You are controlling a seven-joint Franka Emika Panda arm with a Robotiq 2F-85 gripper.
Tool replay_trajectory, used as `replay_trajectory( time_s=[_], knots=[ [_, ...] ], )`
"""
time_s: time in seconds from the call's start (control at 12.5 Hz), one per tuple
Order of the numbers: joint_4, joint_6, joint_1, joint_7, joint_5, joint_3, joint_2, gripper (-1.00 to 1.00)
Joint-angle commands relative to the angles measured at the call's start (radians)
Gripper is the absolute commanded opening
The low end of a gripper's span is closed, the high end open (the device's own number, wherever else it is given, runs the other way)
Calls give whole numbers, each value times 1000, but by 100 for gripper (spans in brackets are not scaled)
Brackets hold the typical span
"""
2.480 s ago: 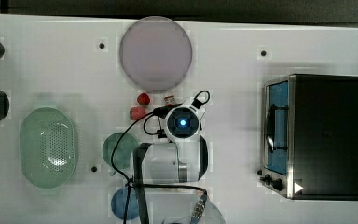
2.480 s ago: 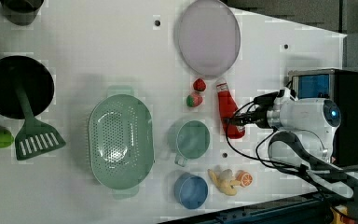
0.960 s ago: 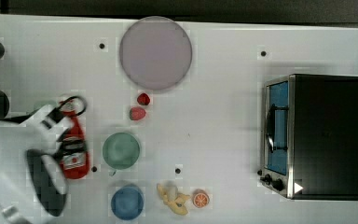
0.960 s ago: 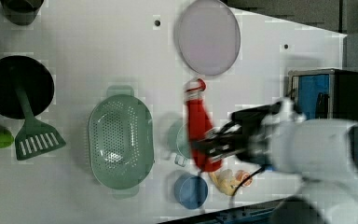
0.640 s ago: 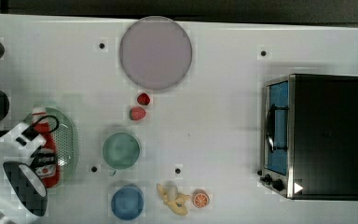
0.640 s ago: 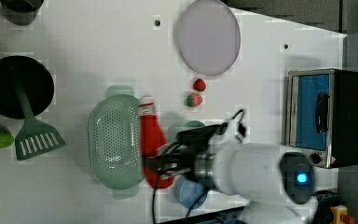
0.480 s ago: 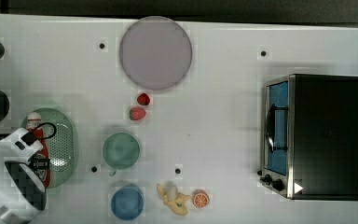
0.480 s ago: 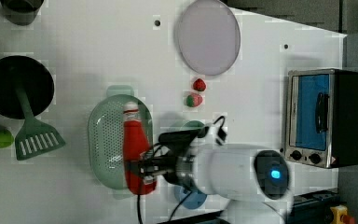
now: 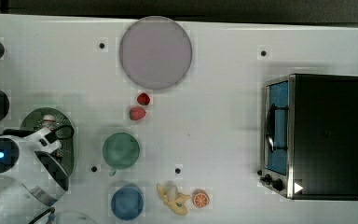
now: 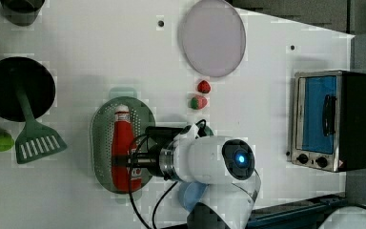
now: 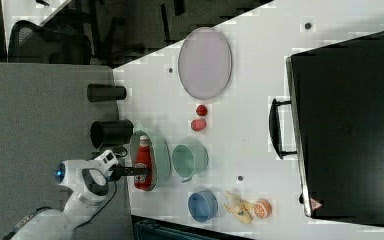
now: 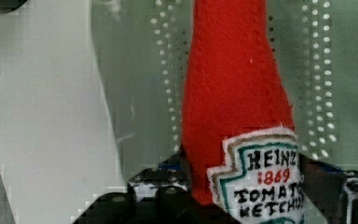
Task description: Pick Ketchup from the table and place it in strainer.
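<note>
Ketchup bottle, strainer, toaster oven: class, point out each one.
Ketchup bottle (image 10: 122,143), left view, red body.
Strainer (image 10: 98,143), left view, perforated base left of the bottle.
Toaster oven (image 10: 317,113), left view, blue door.

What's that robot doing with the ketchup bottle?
The robot arm is putting the ketchup bottle into the green strainer on the white table. The bottle lies lengthwise inside the strainer, white cap pointing away from the arm. The gripper is at the bottle's label end, one finger on each side of it. Whether it has let go is hard to tell. A green cup and two small red berries sit close by.
</note>
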Motion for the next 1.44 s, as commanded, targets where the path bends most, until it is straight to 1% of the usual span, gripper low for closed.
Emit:
replay_trajectory(
  time_s=[0.08,0.24,0.4,0.48,0.64,0.72,0.8,0.96,1.04,1.2,1.44],
  knots=[
    [22,33,-2,92,-27,-5,-47,100],
    [23,-21,-29,141,-24,-5,-138,100],
    [26,-117,-73,152,5,-5,-270,100],
    [32,-185,-101,150,52,-6,-335,100],
    [59,-363,-161,129,186,-19,-452,100],
    [81,-465,-189,95,252,-37,-501,100],
    [110,-569,-212,45,289,-64,-546,100],
    [172,-729,-251,-36,301,-148,-611,100],
    [200,-776,-266,-47,300,-200,-635,100],
    [239,-826,-283,-63,299,-315,-675,100],
    [249,-846,-287,-100,274,-456,-696,100]
  ],
)
